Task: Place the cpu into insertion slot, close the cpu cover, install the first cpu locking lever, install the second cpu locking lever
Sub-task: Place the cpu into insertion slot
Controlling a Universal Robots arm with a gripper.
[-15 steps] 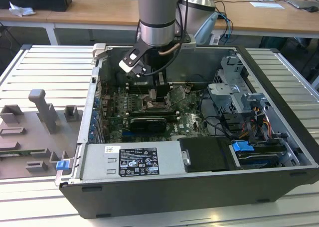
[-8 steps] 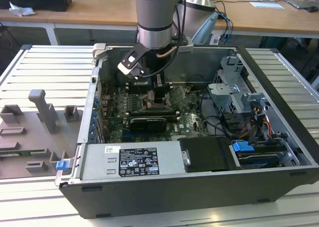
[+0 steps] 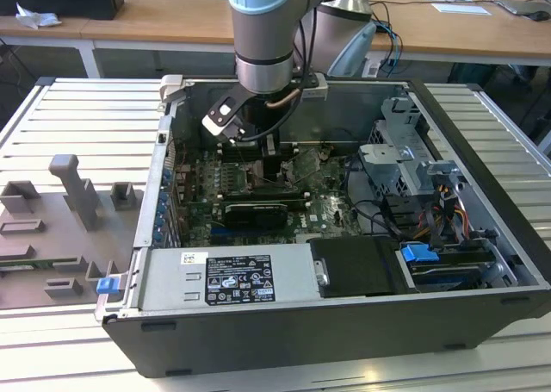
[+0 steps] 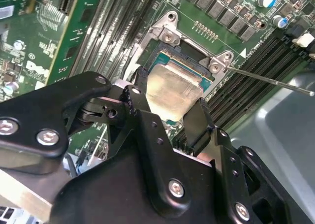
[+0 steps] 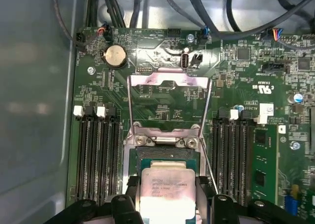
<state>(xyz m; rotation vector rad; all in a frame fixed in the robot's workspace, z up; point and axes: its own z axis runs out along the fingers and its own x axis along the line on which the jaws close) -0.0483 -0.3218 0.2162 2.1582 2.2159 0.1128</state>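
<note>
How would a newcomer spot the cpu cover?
On the green motherboard, between the two banks of black memory slots, sits the insertion slot. The cpu cover is the silver frame swung open beside it, alone in having a large square window.

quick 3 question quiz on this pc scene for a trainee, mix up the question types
1. True or false: the cpu cover is shut down over the insertion slot.
2. What is clamped in the gripper? A) a cable B) the cpu C) a screw
3. Fill in: the long black memory slots run along ____ sides of the insertion slot (one / both).

Key
1. False. The cover is swung open and away from the slot, and part of the slot's dark centre shows.
2. B. The cpu sits between the two fingers, over the slot.
3. both
</note>
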